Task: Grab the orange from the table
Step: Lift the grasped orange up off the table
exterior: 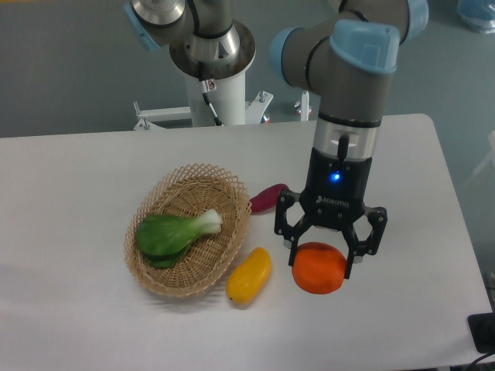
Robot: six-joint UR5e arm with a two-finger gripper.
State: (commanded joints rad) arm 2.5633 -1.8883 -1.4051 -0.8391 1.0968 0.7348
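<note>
1. White table [402,170] on a grey floor fills my remote view; the gripper [331,249] hangs over the near right part, its fingers clamped around the orange [318,269].
2. I judge the orange raised off the table, though my view shows no clear gap beneath it.
3. Risk: smooth round skin held only at its upper sides; I expect a jolt could roll it free.
4. Outward: the yellow fruit [249,275] lies just beside, the purple vegetable [267,198] behind, the wicker basket [158,278] with greens [175,233] further off; a dropped orange could knock these.
</note>
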